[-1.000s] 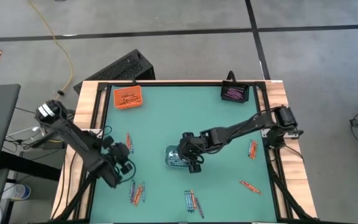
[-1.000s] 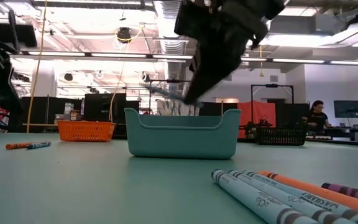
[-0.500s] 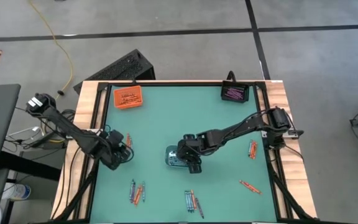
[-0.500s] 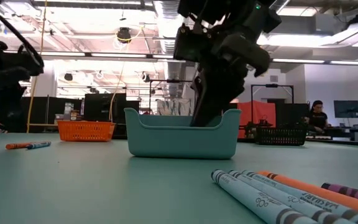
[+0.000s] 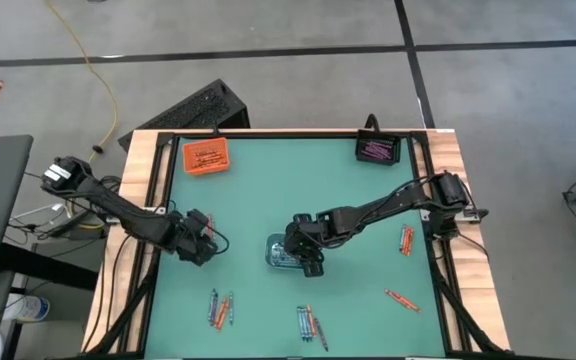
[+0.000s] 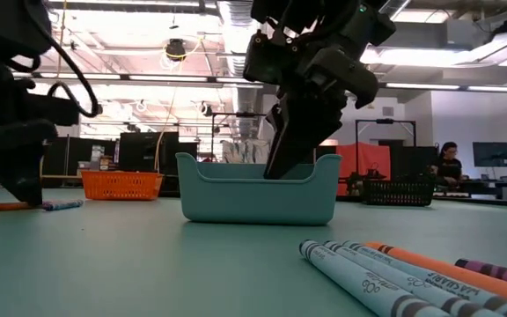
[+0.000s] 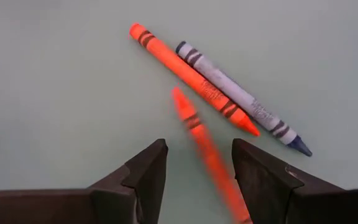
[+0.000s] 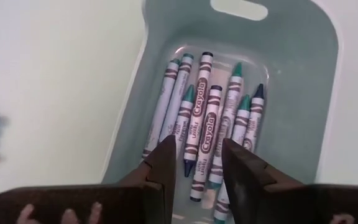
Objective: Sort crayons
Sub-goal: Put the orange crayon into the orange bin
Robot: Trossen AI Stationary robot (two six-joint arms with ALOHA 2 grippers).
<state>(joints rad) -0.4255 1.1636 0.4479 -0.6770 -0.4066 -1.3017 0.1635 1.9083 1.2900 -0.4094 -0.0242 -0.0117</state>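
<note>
My left gripper (image 5: 203, 238) is open, low over the table's left side. It stands beside an orange crayon (image 7: 191, 78) and a grey-blue crayon (image 7: 238, 96) that lie flat side by side. A third orange crayon (image 7: 207, 149) shows blurred between its fingers. My right gripper (image 5: 308, 252) is open, its fingers (image 6: 280, 163) dipped into the pale teal-grey tray (image 6: 258, 195) at mid-table. That tray holds several grey-blue and teal crayons (image 8: 201, 118) lying flat on its floor. My left gripper has its open fingers on either side of the blurred orange crayon. The crayon's near end (image 7: 235, 208) passes close by one finger (image 7: 260, 180), and I cannot tell whether they touch.
An orange tray (image 5: 206, 157) stands at the far left and a black tray (image 5: 376, 150) with purple crayons at the far right. Loose crayons lie near the front edge (image 5: 220, 308) (image 5: 310, 324), close to the low camera (image 6: 394, 277), and on the right (image 5: 406, 240) (image 5: 401, 299).
My left gripper has come down beside the orange and grey-blue pair. My right gripper has gone down into the teal-grey tray. The grey-blue crayon that stuck out of it a second ago no longer shows there.
</note>
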